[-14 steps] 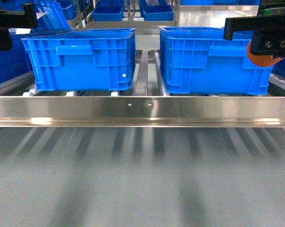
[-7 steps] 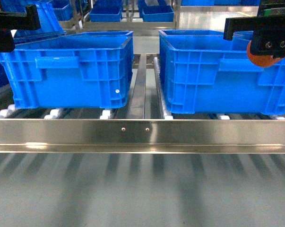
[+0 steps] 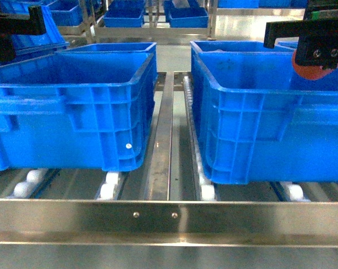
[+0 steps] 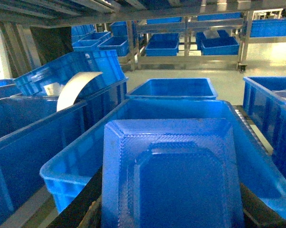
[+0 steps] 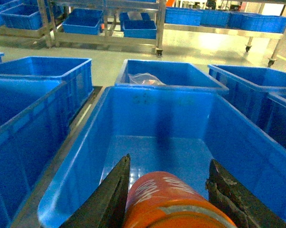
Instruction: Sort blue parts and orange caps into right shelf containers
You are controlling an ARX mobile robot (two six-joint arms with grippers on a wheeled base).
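The shelf [image 3: 169, 221] is built as a steel roller rack, with white rollers under the crates so that they can be slid along it and a steel front rail so that they are stopped at the edge; two of the right shelf containers are set side by side on it, the left crate [image 3: 73, 112] and the right crate [image 3: 258, 129], apart from each other with a steel divider [image 3: 163, 140] between them so that the two sorts can be kept separate. A blue part [image 4: 171, 175] (a shallow moulded tray, seen only in the left wrist view) is carried by the left gripper [image 3: 6, 33] towards the open left crate, presumably so that it can be dropped straight in; whether the jaws are clamped on it cannot be told, since only dark edges show beneath it. One of the orange caps [image 5: 171, 202] is clamped between the dark jaws of the right gripper [image 5: 169, 209], white print showing on its side; it is held in front of the right crate, whose floor appears bare, so a release here is judged likely to land short of the walls.
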